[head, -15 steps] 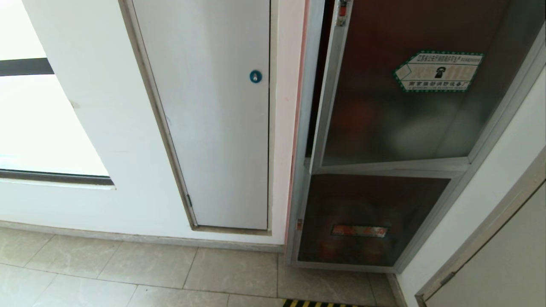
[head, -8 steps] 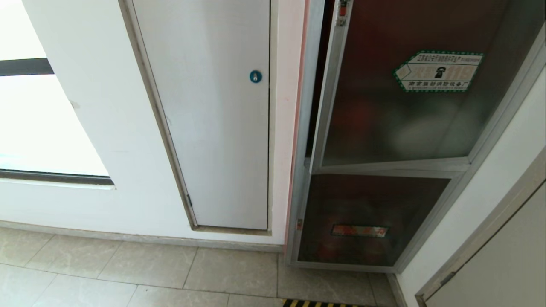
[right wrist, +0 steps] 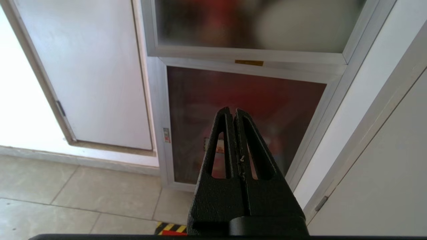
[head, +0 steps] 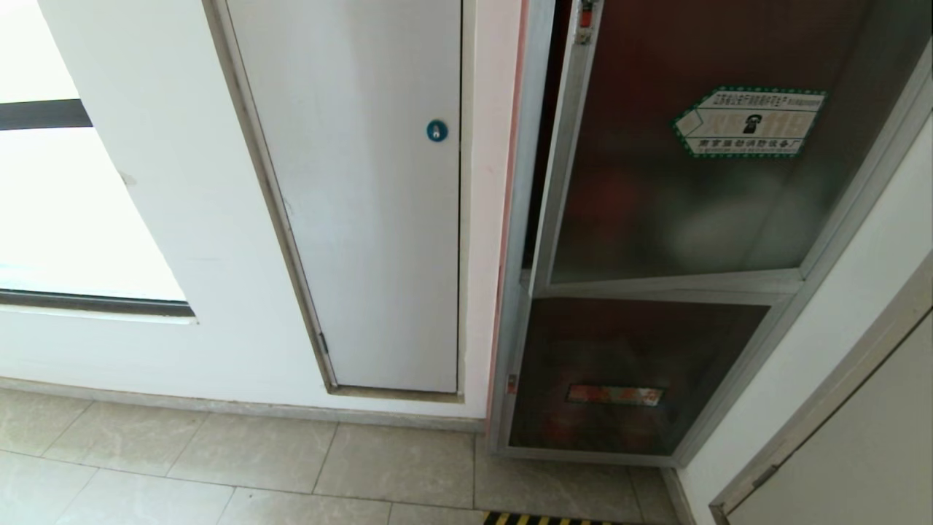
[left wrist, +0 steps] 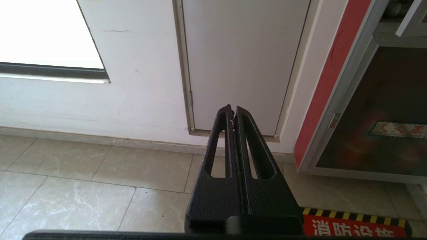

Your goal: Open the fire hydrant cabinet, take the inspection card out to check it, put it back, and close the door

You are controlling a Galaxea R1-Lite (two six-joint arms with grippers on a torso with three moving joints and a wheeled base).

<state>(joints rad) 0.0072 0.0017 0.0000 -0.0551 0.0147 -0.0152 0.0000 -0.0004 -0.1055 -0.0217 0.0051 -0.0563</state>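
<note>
— Head view is showing what?
— Door [head: 678, 160] is standing slightly ajar on the cabinet [head: 519, 292], right of a white panel [head: 364, 219].
— Grippers?
— Left gripper [left wrist: 233, 111] is hanging low with fingers together; right gripper [right wrist: 232, 113] is likewise pressed together, facing the lower glass [right wrist: 247, 100].
— Card?
— Glass is blurring it; can't tell.

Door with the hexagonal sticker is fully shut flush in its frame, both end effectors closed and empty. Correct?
Not quite. The door is not flush: the head view shows its latch edge standing out from the fire hydrant cabinet frame, with a dark gap beside it, so it is slightly ajar. The rest holds: left end effector and right end effector are both closed and empty.
</note>
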